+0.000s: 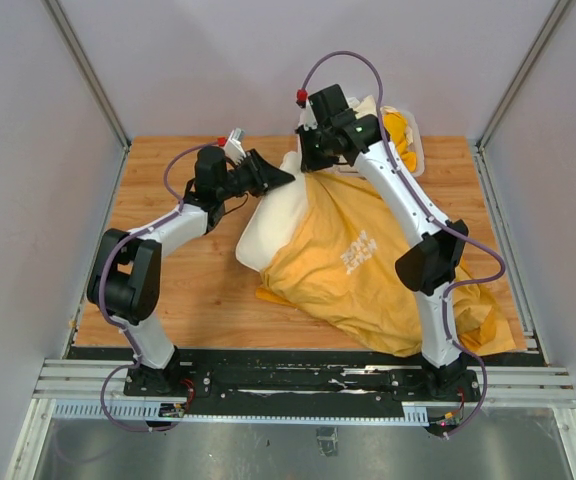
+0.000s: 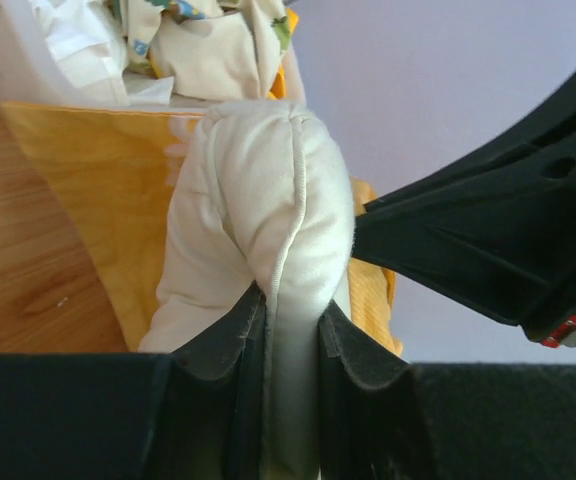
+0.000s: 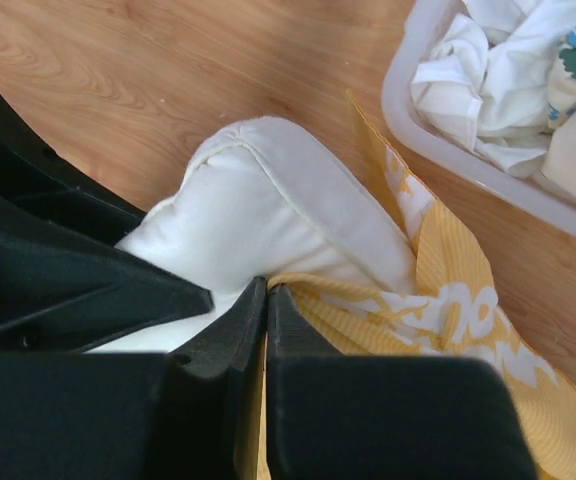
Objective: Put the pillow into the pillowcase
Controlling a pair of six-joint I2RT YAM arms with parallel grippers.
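Note:
The cream-white pillow (image 1: 266, 228) lies mid-table, its right part inside the orange-yellow pillowcase (image 1: 358, 270). At the pillow's far corner my left gripper (image 1: 286, 178) is shut on the pillow. The left wrist view has the pillow (image 2: 268, 190) pinched between the pads at the left gripper (image 2: 293, 312), with the pillowcase (image 2: 88, 170) behind it. My right gripper (image 1: 308, 155) is just beyond that corner, shut on the pillowcase's open edge. Its wrist view shows the right gripper (image 3: 268, 290) clamping a fold of the pillowcase (image 3: 448, 310) right against the pillow (image 3: 268, 205).
A clear plastic bin (image 1: 416, 150) of white patterned cloths stands at the back right; its rim (image 3: 438, 150) is close to the right gripper. The pillowcase's loose end trails to the front right (image 1: 488, 325). Grey walls enclose the wooden table (image 1: 168, 170).

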